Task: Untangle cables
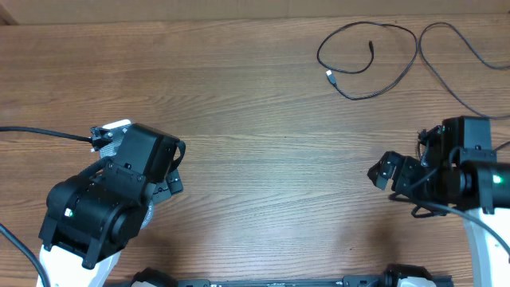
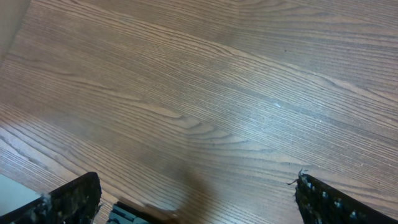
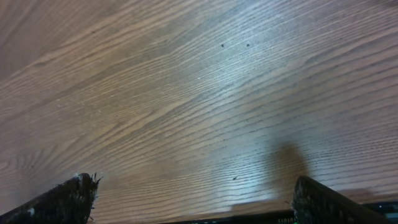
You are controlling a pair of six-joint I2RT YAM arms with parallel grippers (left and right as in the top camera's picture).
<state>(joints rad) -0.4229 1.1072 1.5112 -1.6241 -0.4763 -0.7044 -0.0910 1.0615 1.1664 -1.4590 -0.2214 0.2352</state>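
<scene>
Thin black cables [image 1: 394,76] lie loosely looped on the wooden table at the far right in the overhead view. One has a silver plug tip [image 1: 329,76], another a small black end [image 1: 371,45]. A second strand [image 1: 458,48] runs off toward the right edge. My left gripper [image 1: 174,171] is at the near left, far from the cables, open and empty; its view [image 2: 196,199] shows only bare wood. My right gripper [image 1: 382,171] is at the right, nearer than the cables, open and empty [image 3: 196,196].
A thicker black arm wire [image 1: 40,132] runs in from the left edge to the left arm. The table's far edge [image 1: 159,22] runs along the top of the overhead view. The near edge shows at the bottom of both wrist views.
</scene>
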